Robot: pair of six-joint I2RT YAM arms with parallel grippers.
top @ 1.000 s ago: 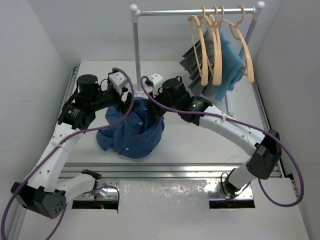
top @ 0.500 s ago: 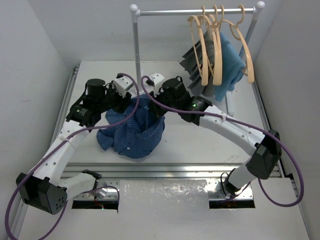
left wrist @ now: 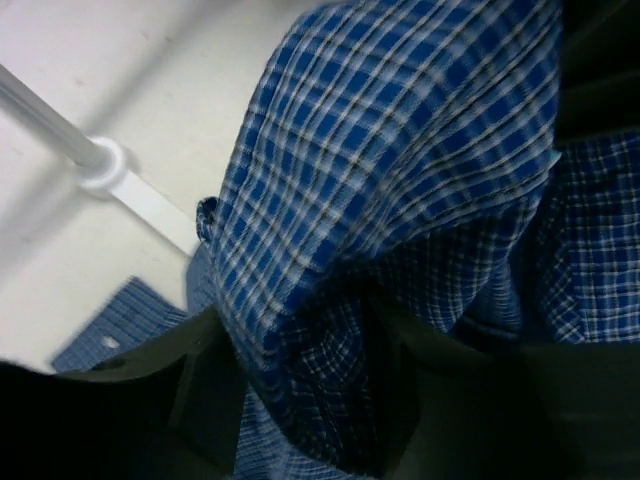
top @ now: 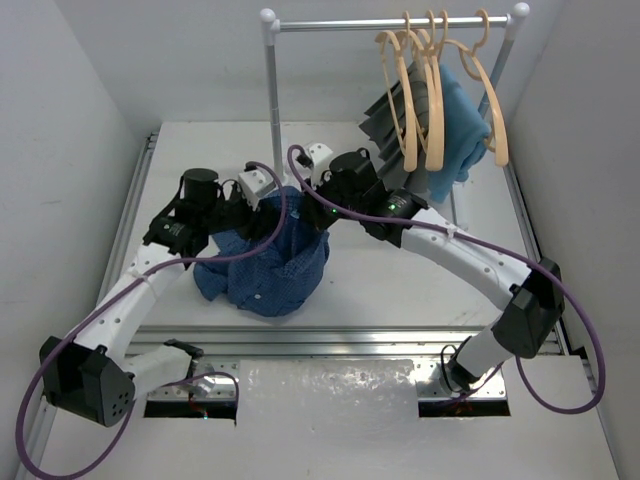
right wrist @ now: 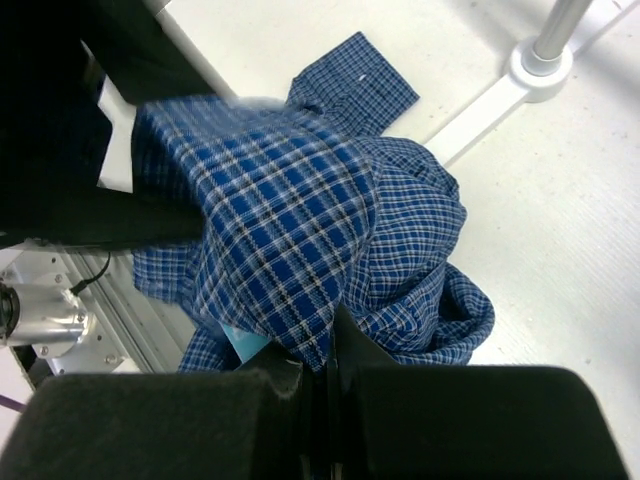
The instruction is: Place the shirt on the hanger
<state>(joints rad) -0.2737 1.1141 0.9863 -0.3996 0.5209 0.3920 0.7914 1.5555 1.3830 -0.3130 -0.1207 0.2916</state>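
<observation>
Shirt (top: 265,262) location: bunched in a heap on the table (top: 420,285), left of centre and between my two arms. Its lower folds rest on the surface. An upper span of checked cloth is raised and stretched between my two grippers.

Left gripper (top: 255,212): sits at the top of the heap, just left of the right gripper. In the left wrist view its fingers (left wrist: 205,385) stand part-way closed, with a thick fold of the shirt (left wrist: 400,150) filling the gap and touching both inner faces (the grip is on bunched cloth, not on a single edge).

Right gripper (top: 316,214): sits at the top of the heap, just right of the left gripper. In the right wrist view the right gripper (right wrist: 327,372) has its fingers pressed together, pinching a thin corner of the shirt (right wrist: 290,220). From that point the cloth runs up and left toward my other arm.

Hangers (top: 436,120): several hang on the rail (top: 390,22) at the far right, well apart from the shirt. None of them touches the shirt. A blue cloth (top: 462,125) and a grey pleated garment (top: 385,125) hang on the same rail, behind the hangers. The base of the rack post (right wrist: 540,65) stands on the table just beyond the heap.
</observation>
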